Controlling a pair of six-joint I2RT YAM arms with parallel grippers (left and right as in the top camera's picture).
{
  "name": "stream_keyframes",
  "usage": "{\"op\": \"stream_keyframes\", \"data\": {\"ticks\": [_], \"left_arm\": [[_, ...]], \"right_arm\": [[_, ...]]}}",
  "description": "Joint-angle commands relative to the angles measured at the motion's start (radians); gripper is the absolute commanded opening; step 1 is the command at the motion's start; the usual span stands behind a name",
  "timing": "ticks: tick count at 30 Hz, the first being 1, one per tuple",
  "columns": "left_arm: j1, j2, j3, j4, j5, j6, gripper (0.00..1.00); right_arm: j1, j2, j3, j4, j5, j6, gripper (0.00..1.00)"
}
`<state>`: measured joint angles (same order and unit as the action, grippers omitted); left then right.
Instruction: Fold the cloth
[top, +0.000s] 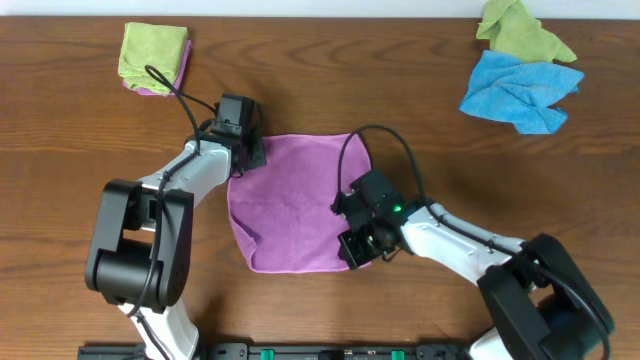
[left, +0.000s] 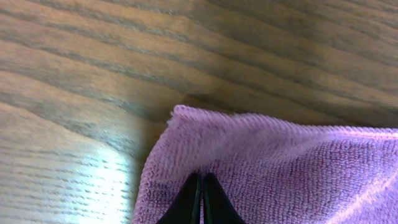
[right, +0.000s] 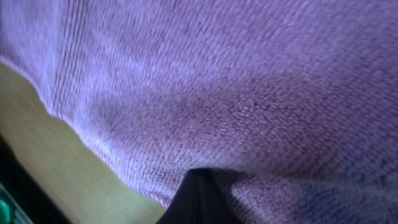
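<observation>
The wooden table (top: 320, 90) carries everything, and the cloth (top: 290, 210) lies spread flat on it at the middle of the overhead frame. It is a lilac square, slightly skewed, with its edges free except at the two held corners. Lying open like this, it looks ready for a first fold, which has not yet been made.

The two arms reach in from the bottom of the frame to opposite corners, probably so that the cloth can be pulled taut and smoothed flat. The left hand (top: 243, 152) sits on the cloth's upper left corner. In its wrist view the two dark fingers are pressed together with only a hairline between them. They pinch the pile (left: 280, 168) just inside the rounded corner, with bare table beyond it. The right hand (top: 358, 248) is at the lower right corner. In its wrist view the fingers (right: 198, 186) show as one dark wedge at the bottom of the frame, with fabric (right: 236, 81) bunched round the tip. I judge it closed on the cloth, though the far finger is hidden. The cloth's edge runs diagonally to the lower left there, with table beneath it.

Well away from the work lie other cloths, likely set aside: a folded green cloth (top: 152, 55) in the upper left, and a crumpled green rag (top: 520, 30) touching a blue cloth (top: 520, 90) in the upper right.
</observation>
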<state>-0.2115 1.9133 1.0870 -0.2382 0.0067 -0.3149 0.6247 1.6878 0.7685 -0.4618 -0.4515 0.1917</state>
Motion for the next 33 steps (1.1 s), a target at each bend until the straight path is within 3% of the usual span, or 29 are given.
{"op": "stream_keyframes", "data": {"ticks": [1, 8, 10, 13, 15, 17, 19, 22, 26, 33], "left_arm": [[0.022, 0.048, -0.014, -0.019, -0.032, 0.032, 0.05], [0.022, -0.042, 0.101, -0.171, -0.034, 0.05, 0.06], [0.022, -0.094, 0.137, -0.208, -0.051, 0.05, 0.21], [0.022, -0.179, 0.167, -0.248, -0.087, 0.05, 0.25], [0.022, -0.24, 0.171, -0.294, -0.088, 0.049, 0.37], [0.022, -0.289, 0.171, -0.373, -0.077, 0.048, 0.39], [0.022, -0.33, 0.171, -0.51, -0.045, 0.042, 0.39], [0.022, -0.341, 0.171, -0.7, 0.032, 0.026, 0.38], [0.008, -0.352, 0.117, -0.823, 0.148, 0.055, 0.35], [-0.111, -0.435, -0.051, -0.781, 0.148, 0.013, 0.43]], "right_arm": [[0.027, 0.058, -0.05, -0.011, 0.066, 0.037, 0.02], [-0.004, 0.043, -0.002, -0.006, 0.058, 0.039, 0.01], [-0.003, 0.024, 0.022, -0.015, 0.058, 0.039, 0.02], [-0.004, -0.019, 0.059, -0.031, 0.058, 0.036, 0.01], [-0.007, -0.062, 0.081, -0.053, 0.058, 0.036, 0.02], [-0.016, -0.111, 0.104, -0.087, 0.058, 0.035, 0.36], [-0.032, -0.175, 0.121, -0.129, 0.058, 0.036, 0.64], [-0.069, -0.275, 0.125, -0.206, 0.058, 0.036, 0.81], [-0.131, -0.396, 0.117, -0.346, 0.053, 0.031, 0.81], [-0.163, -0.518, 0.1, -0.441, 0.028, 0.028, 0.81]]}}
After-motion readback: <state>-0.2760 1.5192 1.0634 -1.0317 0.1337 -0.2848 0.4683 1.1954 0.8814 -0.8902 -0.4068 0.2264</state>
